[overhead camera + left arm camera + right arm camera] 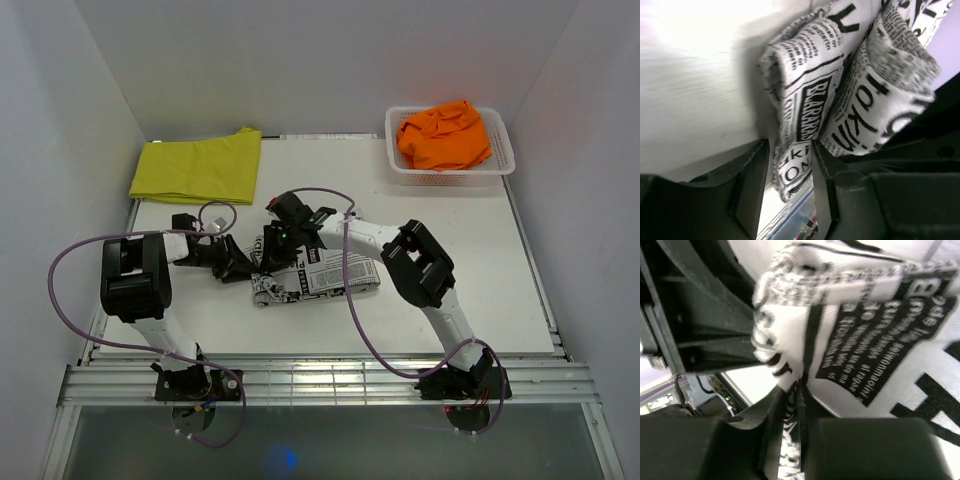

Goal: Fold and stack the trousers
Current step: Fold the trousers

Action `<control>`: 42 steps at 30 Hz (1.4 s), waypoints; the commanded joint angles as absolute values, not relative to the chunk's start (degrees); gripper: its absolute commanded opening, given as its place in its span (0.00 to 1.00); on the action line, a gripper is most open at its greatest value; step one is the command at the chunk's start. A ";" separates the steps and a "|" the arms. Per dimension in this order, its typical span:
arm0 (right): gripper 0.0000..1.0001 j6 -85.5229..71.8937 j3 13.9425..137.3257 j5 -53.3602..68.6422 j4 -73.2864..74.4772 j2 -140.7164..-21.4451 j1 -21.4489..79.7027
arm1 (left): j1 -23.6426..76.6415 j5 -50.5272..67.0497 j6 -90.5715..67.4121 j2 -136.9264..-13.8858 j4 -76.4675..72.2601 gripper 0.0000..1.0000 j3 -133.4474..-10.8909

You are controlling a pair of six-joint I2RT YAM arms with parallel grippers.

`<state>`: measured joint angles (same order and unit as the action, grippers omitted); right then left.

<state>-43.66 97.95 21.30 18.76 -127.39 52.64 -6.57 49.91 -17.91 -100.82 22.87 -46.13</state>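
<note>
The newsprint trousers [318, 278] lie as a compact bundle at the middle of the desk [455, 265], with both arms crowded over the bundle's left end. The yellow trousers [197, 166] sit folded flat at the back left corner. The orange trousers [445, 135] are heaped unfolded in the white lattice basket [452, 178] at the back right.

The right gripper [791, 407] is clenched on a thin doubled edge of the printed cloth, which runs pinched between its fingers. The left gripper [789, 150] has its jaws parted. A hem of the same cloth lies between them, and it looks released rather than pinched.

This reads as the close of a fold on the newsprint pair. To do it well, the left gripper should back straight out along the hem, not upward, so the loose strip does not catch on a finger and pull the layer open.

The left wrist view shows the cloth curled into two fat rolls rather than lying flat, so the fold is bulky there. The right gripper should lay its edge level with the layer beneath and let go only once the cloth rests on the desk.

A light press along the rolled end would likely help it hold. A lumpy bundle will stack poorly on the yellow pair.
</note>
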 commanded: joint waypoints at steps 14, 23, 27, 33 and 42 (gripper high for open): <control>0.88 -32.45 96.78 34.96 10.64 -114.18 44.49 | -16.00 53.85 -4.75 -89.75 40.34 0.72 -55.63; 0.85 -5.75 84.66 42.11 24.85 -104.42 26.29 | -7.47 49.31 -6.67 -86.74 41.04 0.58 -56.96; 0.84 -0.28 79.90 36.40 29.09 -102.13 20.93 | -5.02 44.22 -8.52 -87.36 39.64 0.54 -55.11; 0.85 2.55 76.03 33.58 29.35 -102.39 16.17 | 1.12 38.59 -10.72 -90.43 37.62 0.56 -55.81; 0.84 2.73 74.79 32.96 28.21 -103.01 16.08 | 2.64 38.99 -10.99 -94.39 38.05 0.25 -58.26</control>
<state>1.54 75.11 33.21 28.95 -103.24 15.90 2.70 37.26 -11.49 -95.20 37.98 -55.57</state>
